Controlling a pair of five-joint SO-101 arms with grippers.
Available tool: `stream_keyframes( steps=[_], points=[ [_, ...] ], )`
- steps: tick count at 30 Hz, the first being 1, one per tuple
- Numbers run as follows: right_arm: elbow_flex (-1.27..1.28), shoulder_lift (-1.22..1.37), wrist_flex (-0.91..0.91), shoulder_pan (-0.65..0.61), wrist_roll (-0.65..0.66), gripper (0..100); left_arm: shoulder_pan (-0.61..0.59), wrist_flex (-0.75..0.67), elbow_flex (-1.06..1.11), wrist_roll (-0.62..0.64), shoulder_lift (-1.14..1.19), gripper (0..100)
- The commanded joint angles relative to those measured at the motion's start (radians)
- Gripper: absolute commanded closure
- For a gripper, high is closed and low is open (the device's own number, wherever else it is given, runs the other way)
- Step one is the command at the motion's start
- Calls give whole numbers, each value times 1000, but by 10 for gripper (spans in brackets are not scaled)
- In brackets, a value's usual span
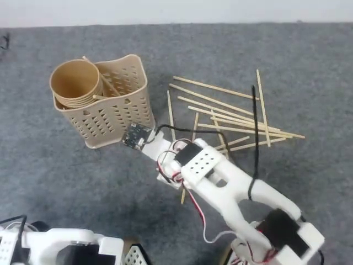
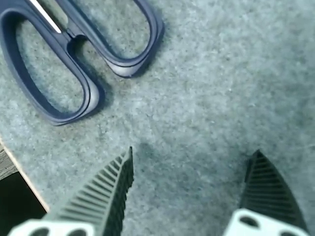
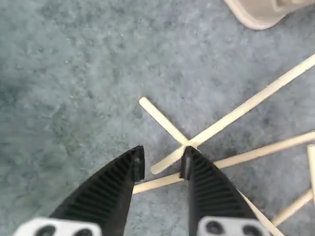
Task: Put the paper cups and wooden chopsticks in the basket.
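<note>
A tan slotted basket (image 1: pixel 118 113) stands at the back left, and its corner (image 3: pixel 261 12) also shows in the right wrist view. It holds stacked paper cups (image 1: pixel 76 83) and a chopstick. Several wooden chopsticks (image 1: pixel 231 118) lie scattered to its right. My right arm (image 1: pixel 209 171) stretches from the front right towards the basket's foot. The right gripper (image 3: pixel 162 163) is open a little, just above crossed chopsticks (image 3: pixel 170 130), with one chopstick's end between the tips. My left gripper (image 2: pixel 193 152) is open over bare carpet.
Grey carpet (image 1: pixel 287 49) covers the table. Blue-handled scissors (image 2: pixel 74 64) lie near the left gripper, by the table's edge. The left arm's white gripper end sits at the front left. A black cable (image 1: pixel 255 138) crosses the chopstick pile.
</note>
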Motion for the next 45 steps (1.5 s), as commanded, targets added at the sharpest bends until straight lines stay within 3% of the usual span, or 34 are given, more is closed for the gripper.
stream_keyframes(
  steps=[1,12,17,27,36,45],
  points=[
    [-15,54,-47,41,14,842,5,-17,-1,-9,-25,655],
    [-28,107,-74,79,14,825,6,-17,-1,-9,-25,655],
    [-25,110,-74,77,101,998,6,-17,-1,-9,-25,655],
    [-29,81,64,110,133,991,6,-17,-1,-9,-25,655],
    [-26,-329,228,272,192,991,6,-17,-1,-9,-25,655],
    [-37,-707,298,285,192,991,6,-17,-1,-9,-25,655]
  ],
)
